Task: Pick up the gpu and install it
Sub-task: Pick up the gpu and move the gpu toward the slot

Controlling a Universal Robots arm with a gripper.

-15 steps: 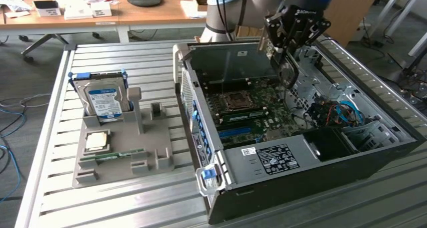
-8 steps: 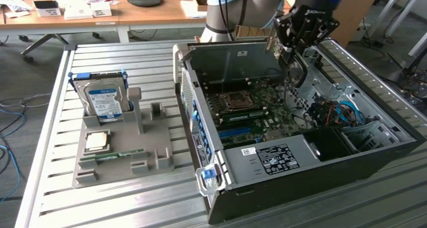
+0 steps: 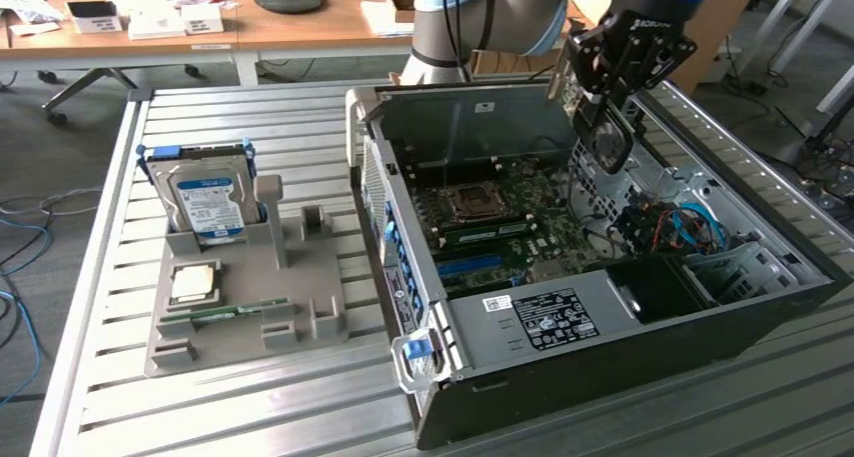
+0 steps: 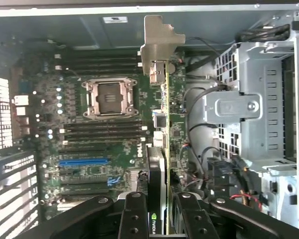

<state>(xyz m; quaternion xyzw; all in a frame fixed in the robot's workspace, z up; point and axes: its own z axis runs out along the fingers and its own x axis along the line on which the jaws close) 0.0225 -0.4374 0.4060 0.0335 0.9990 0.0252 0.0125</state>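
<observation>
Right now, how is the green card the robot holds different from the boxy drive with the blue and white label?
The flat green circuit-board card with a silvery metal bracket is thin; the boxy silver hard drive with a blue-white label is thick. The card hangs in the black gripper over the open black computer case; the drive stands in the grey plastic holder outside it. Both are rectangular computer parts.
</observation>
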